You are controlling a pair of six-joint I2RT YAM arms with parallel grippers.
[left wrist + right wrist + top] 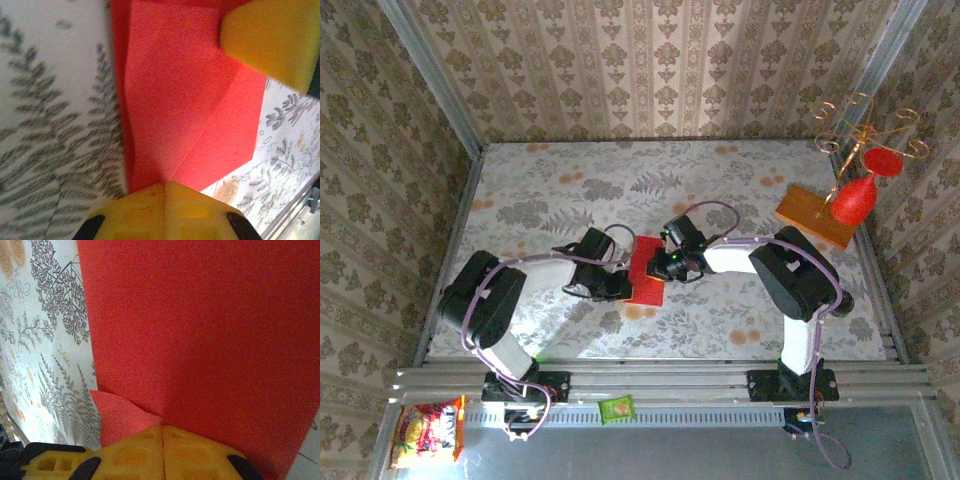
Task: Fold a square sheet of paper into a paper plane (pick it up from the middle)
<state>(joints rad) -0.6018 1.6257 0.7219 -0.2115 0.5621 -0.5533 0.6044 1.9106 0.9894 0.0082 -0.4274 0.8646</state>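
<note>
The square sheet of paper (646,272) is a bright red, creased, part-folded shape at the table's middle, between my two grippers. My left gripper (622,284) is at its left edge. Its yellow jaws (165,184) are shut, tips resting where two creases of the paper (185,100) meet. From the right, my right gripper (666,264) is shut on the paper (200,330), with a thin red line in the seam of its jaws (162,427) and a small flap (117,415) curling up beside them. The right fingers lie over the paper's middle.
An orange-brown wooden board (815,215) lies at the back right with a red goblet-shaped ornament (855,195) and a copper wire stand (868,130). Patterned walls close in three sides. A snack bag (425,430) and a green packet (616,408) lie by the front rail.
</note>
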